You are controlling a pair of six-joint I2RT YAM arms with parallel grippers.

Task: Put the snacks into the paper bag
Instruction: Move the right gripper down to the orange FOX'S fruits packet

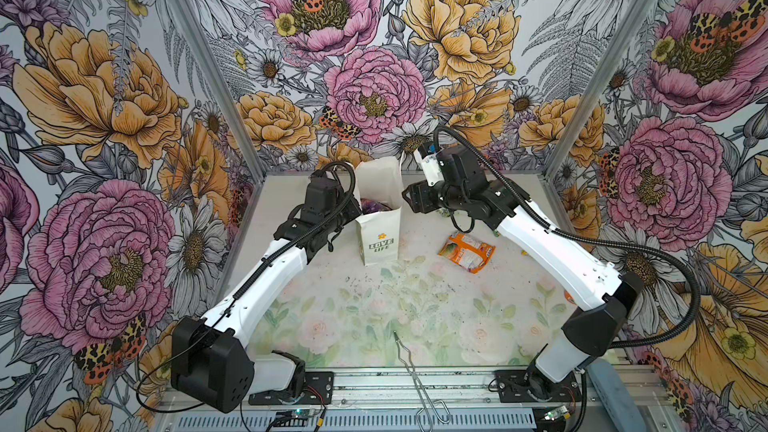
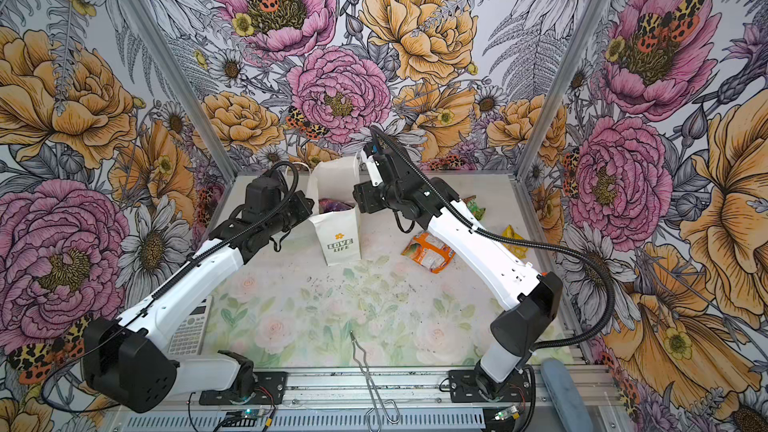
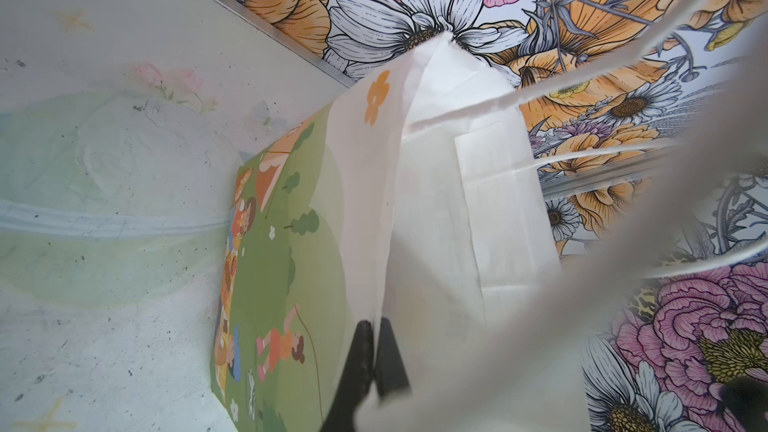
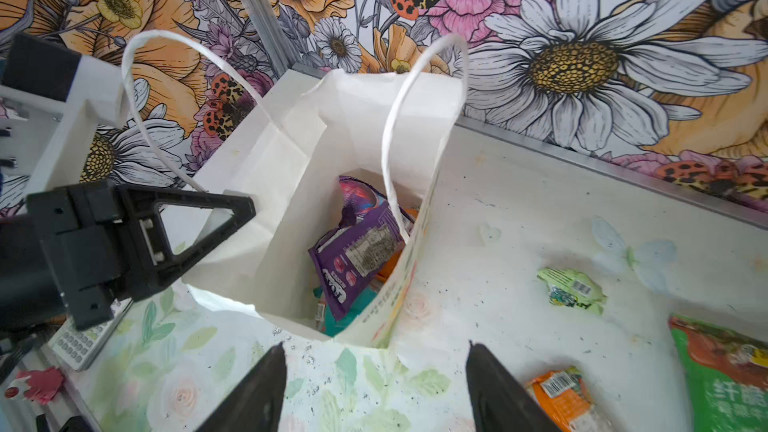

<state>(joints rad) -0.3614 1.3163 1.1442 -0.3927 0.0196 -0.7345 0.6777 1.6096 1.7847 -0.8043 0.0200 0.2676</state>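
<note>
The white paper bag (image 1: pixel 380 238) (image 2: pixel 338 243) stands upright at the middle back, its mouth open. My left gripper (image 1: pixel 357 206) (image 3: pixel 376 328) (image 4: pixel 249 207) is shut on the bag's left rim. My right gripper (image 1: pixel 405 197) (image 4: pixel 376 347) hangs open and empty above the bag's right side. Inside the bag (image 4: pixel 291 160) lies a purple snack packet (image 4: pixel 357 251) over a teal one (image 4: pixel 332 322). An orange-and-white packet (image 1: pixel 467 251) (image 2: pixel 428 251) (image 4: pixel 561 392) lies on the table to the right. Past it lie a small green packet (image 4: pixel 571 290), a green-and-orange one (image 4: pixel 723 371) and a yellow one (image 2: pixel 513 238).
A white calculator (image 2: pixel 191 330) (image 4: pixel 83 338) lies under my left arm at the table's left edge. Bent metal wire tongs (image 1: pixel 415 371) (image 2: pixel 370 371) lie at the front middle across the rail. Floral walls close in the back and both sides.
</note>
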